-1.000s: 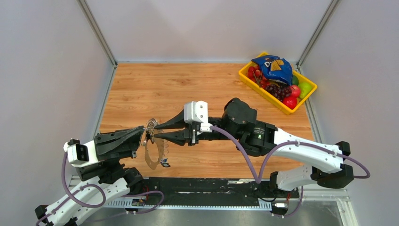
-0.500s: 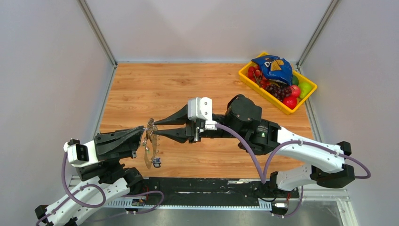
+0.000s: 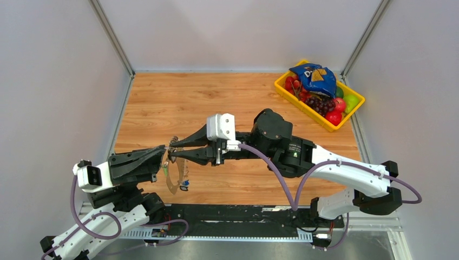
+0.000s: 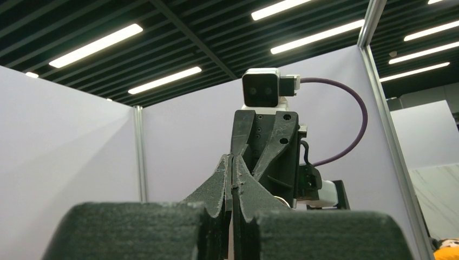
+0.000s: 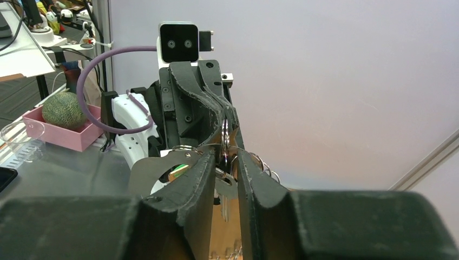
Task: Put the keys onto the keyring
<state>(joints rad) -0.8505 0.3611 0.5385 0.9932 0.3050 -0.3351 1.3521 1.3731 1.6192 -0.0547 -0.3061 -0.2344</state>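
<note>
The left gripper (image 3: 164, 154) is pinched closed on the top of the keyring (image 3: 169, 184). This is one thin silver-grey hoop, seen nearly edge-on over the near left of the table (image 3: 227, 92), its long axis running from the fingertips toward the near edge. Two tagged keys (image 3: 184, 184) dangle there, one green, one dark. The right gripper (image 3: 172, 151), narrowed to a slit, is still closing and grips nothing yet.

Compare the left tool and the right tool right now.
The left tool points right from a tucked arm; the right tool points left from an arm stretched across the table. The left tool's fingers clamp the keyring; the right tool's are still parted. Both meet tip to tip.
</note>
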